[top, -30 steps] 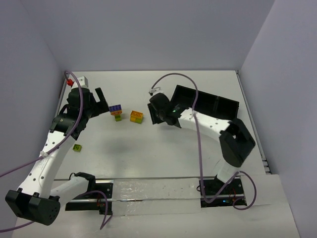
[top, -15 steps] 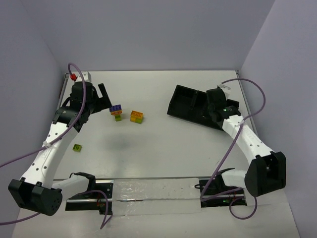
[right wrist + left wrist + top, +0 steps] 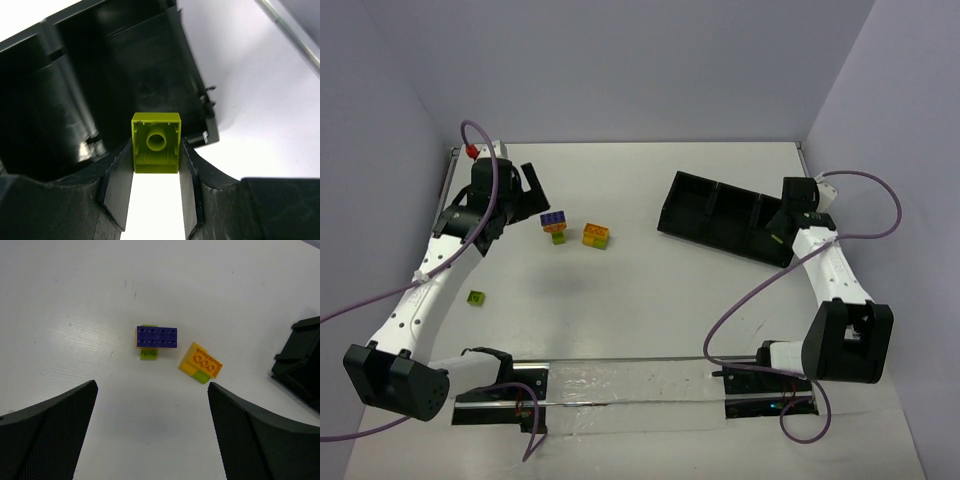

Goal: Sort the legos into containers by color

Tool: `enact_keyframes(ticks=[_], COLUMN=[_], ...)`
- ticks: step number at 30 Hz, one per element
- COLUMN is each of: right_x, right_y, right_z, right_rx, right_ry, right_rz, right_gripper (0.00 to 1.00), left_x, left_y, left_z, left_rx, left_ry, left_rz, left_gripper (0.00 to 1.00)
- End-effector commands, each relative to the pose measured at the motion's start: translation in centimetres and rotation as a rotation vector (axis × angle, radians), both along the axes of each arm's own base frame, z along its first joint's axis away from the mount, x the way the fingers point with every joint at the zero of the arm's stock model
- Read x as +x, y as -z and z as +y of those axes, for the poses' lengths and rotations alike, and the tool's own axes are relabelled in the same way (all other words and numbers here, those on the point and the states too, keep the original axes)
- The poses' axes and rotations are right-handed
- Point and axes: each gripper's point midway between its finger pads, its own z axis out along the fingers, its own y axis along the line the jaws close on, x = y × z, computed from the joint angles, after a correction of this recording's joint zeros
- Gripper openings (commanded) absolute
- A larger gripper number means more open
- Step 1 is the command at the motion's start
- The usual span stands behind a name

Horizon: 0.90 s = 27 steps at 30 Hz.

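My right gripper (image 3: 156, 165) is shut on a lime green lego (image 3: 155, 142), held hollow side up over the right end section of the long black tray (image 3: 115, 60). In the top view that gripper (image 3: 786, 222) is at the tray's right end (image 3: 720, 190). My left gripper (image 3: 152, 440) is open and empty above the table, near a blue-purple brick (image 3: 156, 336) stacked on orange and lime pieces, and an orange-yellow brick (image 3: 201, 361) with a lime piece under it. In the top view these stacks (image 3: 554, 222) (image 3: 596, 236) lie right of the left gripper (image 3: 532, 190). A lone lime lego (image 3: 476, 297) lies at the left.
The tray lies slanted at the back right. A grey rail (image 3: 620, 385) runs along the near edge between the arm bases. Purple cables loop from both arms. Walls close in the table on three sides.
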Motion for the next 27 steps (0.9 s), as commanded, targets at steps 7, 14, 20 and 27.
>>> enact_keyframes(ticks=[7, 14, 20, 27], right_x=[4.0, 4.4, 4.4, 4.0], right_y=[-1.1, -2.6, -5.9, -8.8], right_z=[-0.9, 0.4, 6.0, 14.0], right_rx=[0.001, 0.04, 0.032, 0.011], right_ry=[-0.008, -0.053, -0.195, -0.398], right_rz=[-0.073, -0.128, -0.17, -0.153], right_gripper=[0.88, 0.9, 0.92, 0.94], left_x=[-0.4, -1.3, -1.8, -2.4], left_y=[-0.9, 0.4, 3.1, 6.0], left_z=[0.2, 1.3, 3.0, 5.6], left_rx=[-0.032, -0.016, 0.04, 0.114], left_ry=[-0.048, -0.114, -0.239, -0.431], left_rz=[-0.01, 0.029, 0.13, 0.189], left_gripper=[0.99, 0.99, 0.99, 0.99])
